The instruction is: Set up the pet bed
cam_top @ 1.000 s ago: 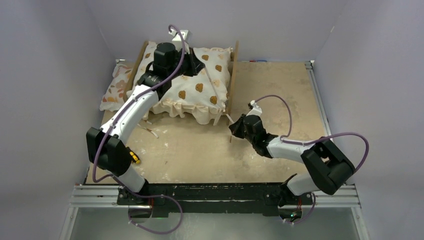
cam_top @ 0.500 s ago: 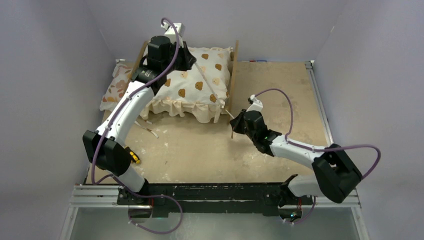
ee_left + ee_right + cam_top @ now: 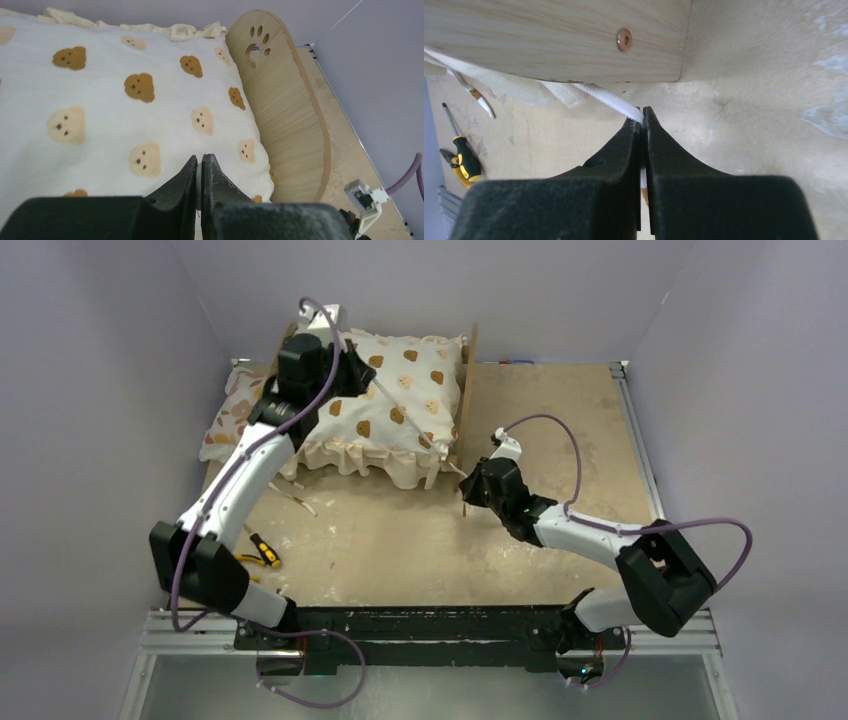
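Pale lilac walls point(image 3: 700, 320) are closing in a worn beige table point(image 3: 560, 420). The bed point(image 3: 467, 370) is sitting at the table's far left corner. Its headboard point(image 3: 285, 100), with the paw cutout, is standing upright on the side facing the middle of the table. A bear-print cushion point(image 3: 400, 405) is lying on the bed and covering its base, with its ruffle hanging over the near edge. A floral pillow point(image 3: 230, 410) is resting on the table against the bed's left side.

The left gripper point(image 3: 200, 159) is reaching over the far left part of the cushion. Its jaws are pressing together, tips nearly level well above the fabric, and whether they are catching anything is not clear.

The right gripper point(image 3: 640, 112) is working low at the bed's near right corner. Its jaws are pinching a white cord point(image 3: 609, 100) that is running out from under a wooden panel of the frame. A brass screw point(image 3: 624, 39) is showing in that panel.

A yellow-and-black screwdriver point(image 3: 266, 553) is lying on the table beside the left arm, well apart from the bed.
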You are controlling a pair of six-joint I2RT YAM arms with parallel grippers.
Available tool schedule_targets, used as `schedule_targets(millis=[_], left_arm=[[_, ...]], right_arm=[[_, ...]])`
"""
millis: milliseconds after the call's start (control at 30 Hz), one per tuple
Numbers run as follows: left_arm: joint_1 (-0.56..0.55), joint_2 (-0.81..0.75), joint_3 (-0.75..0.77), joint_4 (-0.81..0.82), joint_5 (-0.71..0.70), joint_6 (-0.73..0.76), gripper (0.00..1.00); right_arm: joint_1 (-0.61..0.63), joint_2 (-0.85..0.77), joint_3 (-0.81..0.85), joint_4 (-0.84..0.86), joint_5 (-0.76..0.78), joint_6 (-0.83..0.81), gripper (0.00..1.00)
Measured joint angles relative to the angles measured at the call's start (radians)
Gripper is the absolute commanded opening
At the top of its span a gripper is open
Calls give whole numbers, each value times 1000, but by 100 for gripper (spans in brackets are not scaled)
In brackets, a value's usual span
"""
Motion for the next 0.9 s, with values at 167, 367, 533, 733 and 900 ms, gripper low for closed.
schedule_targets(millis=[167, 367, 533, 733, 900], left_arm=[[1, -319, -344, 108, -31, -55, 0], [-111, -602, -760, 198, -122, -110, 0], [-319, -490, -998, 214, -220, -160, 0], [-426, -437, -1201, 320, -338, -335, 0], [-420, -579, -1297, 390, -480, -512, 0]], right_arm=[[0, -106, 103, -161, 51, -66, 0], [1, -171, 220, -273, 52, -138, 0], [-8, -167, 266, -340, 52, -169, 0], [-34, -136, 315, -403, 6, -182, 0], [-96, -136, 321, -415, -77, -180, 0]])
